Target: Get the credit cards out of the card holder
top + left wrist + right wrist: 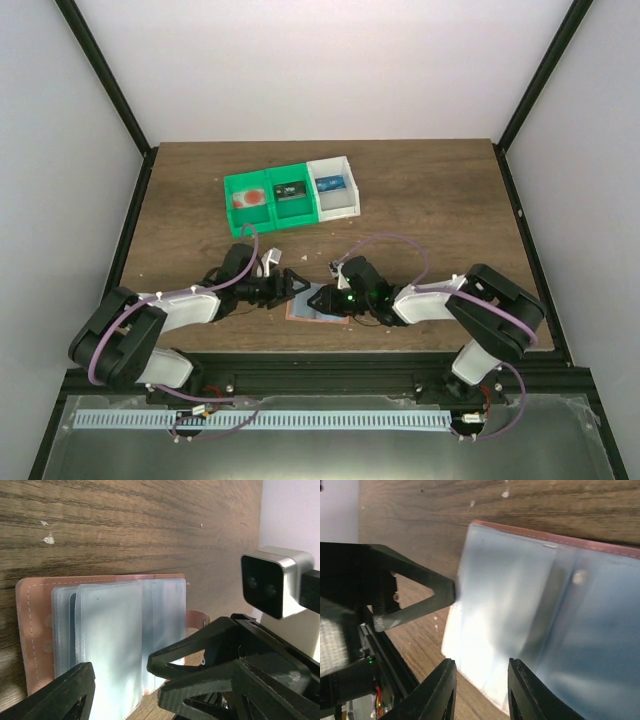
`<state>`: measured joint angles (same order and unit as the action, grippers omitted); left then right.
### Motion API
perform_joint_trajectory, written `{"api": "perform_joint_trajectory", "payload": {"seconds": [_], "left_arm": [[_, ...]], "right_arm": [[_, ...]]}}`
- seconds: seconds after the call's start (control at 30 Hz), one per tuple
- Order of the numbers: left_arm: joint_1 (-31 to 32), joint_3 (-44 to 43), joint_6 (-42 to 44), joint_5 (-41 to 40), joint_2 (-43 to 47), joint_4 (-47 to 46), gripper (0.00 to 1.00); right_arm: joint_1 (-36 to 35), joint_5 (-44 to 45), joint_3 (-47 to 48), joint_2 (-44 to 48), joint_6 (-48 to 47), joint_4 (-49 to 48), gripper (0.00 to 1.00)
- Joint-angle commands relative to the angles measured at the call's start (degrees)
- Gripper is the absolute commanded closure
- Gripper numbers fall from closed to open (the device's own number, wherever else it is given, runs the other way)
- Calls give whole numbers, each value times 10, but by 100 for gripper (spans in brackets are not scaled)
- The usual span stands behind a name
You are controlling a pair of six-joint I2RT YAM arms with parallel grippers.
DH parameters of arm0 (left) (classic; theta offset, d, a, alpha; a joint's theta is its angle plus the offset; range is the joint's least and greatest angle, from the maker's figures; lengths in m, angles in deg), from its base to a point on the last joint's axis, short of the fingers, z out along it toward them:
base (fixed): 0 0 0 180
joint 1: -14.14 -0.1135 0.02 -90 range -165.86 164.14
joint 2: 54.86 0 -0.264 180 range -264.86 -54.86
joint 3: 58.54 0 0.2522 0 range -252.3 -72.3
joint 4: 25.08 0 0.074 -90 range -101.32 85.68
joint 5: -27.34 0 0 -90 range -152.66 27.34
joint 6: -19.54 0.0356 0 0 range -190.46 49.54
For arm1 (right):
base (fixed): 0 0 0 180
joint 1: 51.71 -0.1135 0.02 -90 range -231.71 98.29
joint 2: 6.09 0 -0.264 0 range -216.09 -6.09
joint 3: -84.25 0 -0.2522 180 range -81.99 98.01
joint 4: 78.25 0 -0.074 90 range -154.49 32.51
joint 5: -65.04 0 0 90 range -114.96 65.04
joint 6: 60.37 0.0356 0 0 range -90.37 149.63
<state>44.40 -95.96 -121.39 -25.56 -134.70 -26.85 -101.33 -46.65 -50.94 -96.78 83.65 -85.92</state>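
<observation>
The card holder (312, 304) lies open on the table between my two grippers, salmon-pink rim around pale blue clear sleeves (115, 630). My left gripper (297, 285) is open, and its fingers straddle the sleeves' near edge in the left wrist view (125, 695). My right gripper (331, 297) is open over the opposite sleeve edge (481, 675). The left gripper's fingertips are above the holder (520, 605). A blue card (331, 184) lies in the white bin and a dark card (290, 190) in the green bin. I cannot tell if a card sits in the sleeves.
A green two-compartment bin (268, 178) and a white bin (348, 205) stand side by side at the back middle. The green bin's left compartment holds a red and white item (250, 198). The right wrist camera (275, 585) hangs close above the holder's tab (197, 617).
</observation>
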Motion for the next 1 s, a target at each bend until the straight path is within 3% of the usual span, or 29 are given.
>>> {"api": "perform_joint_trajectory", "payload": {"seconds": [0.0,0.4,0.67,0.97], "left_arm": [[-3,5,8,10,-2,-12,24],[-3,-5,21,-16,15,27,24],[-3,-17,48,-45,29,73,24],[-3,-5,32,-16,25,37,24]], "right_arm": [[1,23,22,-18,-7,16,70],[1,46,21,-57,-23,43,80],[1,43,13,-55,-24,28,81],[1,40,6,-51,-22,17,81]]}}
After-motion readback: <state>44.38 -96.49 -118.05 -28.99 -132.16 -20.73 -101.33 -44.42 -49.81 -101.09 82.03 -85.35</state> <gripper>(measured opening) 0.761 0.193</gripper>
